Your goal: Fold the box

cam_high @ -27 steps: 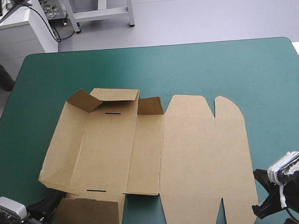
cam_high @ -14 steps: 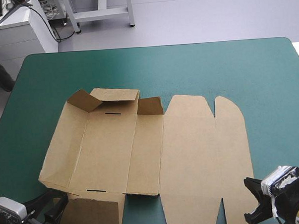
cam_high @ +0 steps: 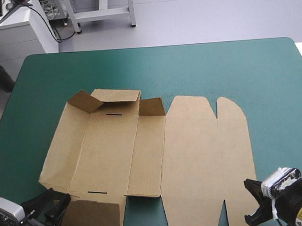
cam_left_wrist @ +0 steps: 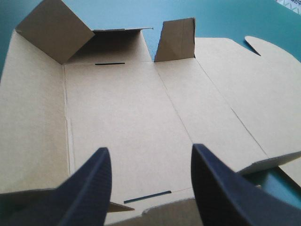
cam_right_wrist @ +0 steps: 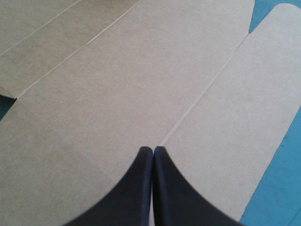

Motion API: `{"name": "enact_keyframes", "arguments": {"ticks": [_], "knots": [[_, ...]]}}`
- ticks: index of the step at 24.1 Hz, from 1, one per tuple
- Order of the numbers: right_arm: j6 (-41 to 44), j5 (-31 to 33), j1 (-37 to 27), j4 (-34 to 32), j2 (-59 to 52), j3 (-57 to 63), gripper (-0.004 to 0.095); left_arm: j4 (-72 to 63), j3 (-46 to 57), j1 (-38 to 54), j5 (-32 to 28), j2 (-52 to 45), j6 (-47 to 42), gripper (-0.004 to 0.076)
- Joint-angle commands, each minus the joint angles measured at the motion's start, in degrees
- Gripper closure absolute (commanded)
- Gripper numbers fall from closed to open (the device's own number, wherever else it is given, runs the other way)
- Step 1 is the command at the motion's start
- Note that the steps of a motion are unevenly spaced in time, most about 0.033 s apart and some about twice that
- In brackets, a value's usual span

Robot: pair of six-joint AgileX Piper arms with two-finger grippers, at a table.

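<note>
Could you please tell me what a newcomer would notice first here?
The brown box lies mostly flat across the teal-green table, a few flaps standing at its far edge. The left gripper, fingers open, sits at its near left corner; the right gripper, fingers shut, points over its near right corner.

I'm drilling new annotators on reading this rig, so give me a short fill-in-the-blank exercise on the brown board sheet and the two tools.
1. The left tool has its two black fingers ____.
2. The right tool has its fingers ____, over the cut sheet of brown board.
3. The sheet lies on a table cover coloured ____.
4. The sheet's raised flaps stand at its ____ end, away from the robot.
Missing words: open; shut; teal-green; far.
</note>
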Motion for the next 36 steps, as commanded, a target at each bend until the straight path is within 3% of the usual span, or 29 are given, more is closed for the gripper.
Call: {"name": "enact_keyframes", "arguments": {"ticks": [1, 6, 10, 14, 19, 24, 32, 36], "knots": [[-0.4, -4.2, -0.2, 0.1, 0.6, -1.3, 0.0923, 2.2, -3.5, -0.3, -5.6, 5.1, -0.4, 0.0359], [-0.4, -4.2, -0.2, 0.1, 0.6, -1.3, 0.0924, 10.3, -10.6, -0.3, -2.7, 19.1, -7.1, 0.0359], [-0.4, -4.2, -0.2, 0.3, 0.6, -1.3, 0.0925, 15.0, -17.3, -0.3, 3.0, 30.7, -11.1, 0.0359], [-1.9, -4.3, -0.2, 2.2, 0.6, -1.3, 0.0925, 18.0, -26.4, -0.3, 12.0, 44.7, -11.1, 0.0358], [-1.9, -4.3, -0.2, 2.2, 0.6, -1.3, 0.0925, 20.6, -34.0, 1.1, 17.0, 57.3, -10.4, 0.0359], [-1.9, -4.3, -0.2, 2.2, 0.6, -1.3, 0.0925, 16.7, -37.8, 12.0, 21.0, 66.8, -0.8, 0.0359], [-1.9, -4.3, -0.2, 2.3, 0.6, -1.3, 0.0925, -3.1, -37.1, 31.2, 19.7, 73.9, 18.5, 0.0359], [-1.9, -4.3, -0.2, 2.5, 0.6, -1.3, 0.0925, -7.2, -35.8, 37.6, 18.1, 76.9, 21.3, 0.0359]]}}
